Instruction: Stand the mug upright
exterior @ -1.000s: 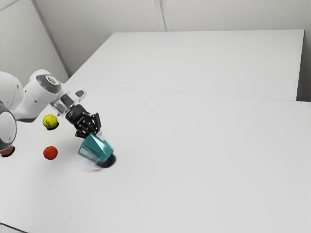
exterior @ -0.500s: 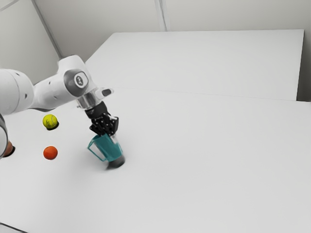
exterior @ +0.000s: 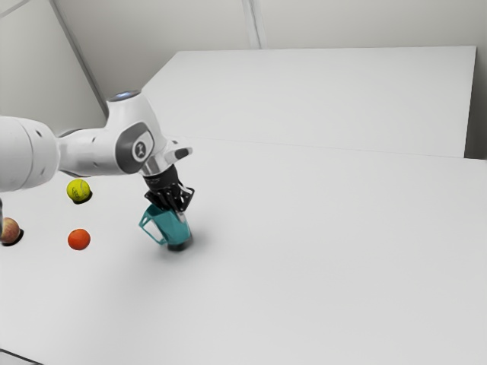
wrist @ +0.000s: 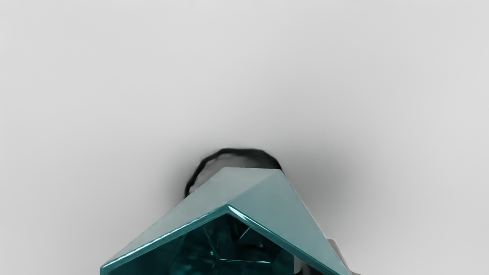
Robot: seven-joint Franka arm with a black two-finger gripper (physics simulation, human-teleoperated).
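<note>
Teal mug (exterior: 176,226) is in the gripper (exterior: 177,212) over the table (exterior: 319,251), mouth up, leaning a bit, base off toward the exterior view's right, handle (exterior: 151,227) toward its left. Jaws pinch the mug's wall near the rim: in the wrist view one finger (wrist: 297,265) is inside the mouth, the other (wrist: 334,249) outside. Dark patch (exterior: 177,247) under the base, probably shadow; can't tell if base touches the table. Near upright, not squarely standing, so I'd call it mid-righting or final set-down.

Handling: looks rigid, hollow, fairly light; glossy flat facets, so likely slippery and could pivot in a one-wall pinch. Might chip if ceramic or glass, material unclear. Wall near the rim is a fair hold, stiff and thin enough to pinch; handle is the other option. Needs the lean taken out, base flat, gentle lowering, then release; letting go tilted could tip it. Yellow ball (exterior: 78,190), orange-red ball (exterior: 79,239) and round fruit (exterior: 9,230) sit well apart, no obstacle
</note>
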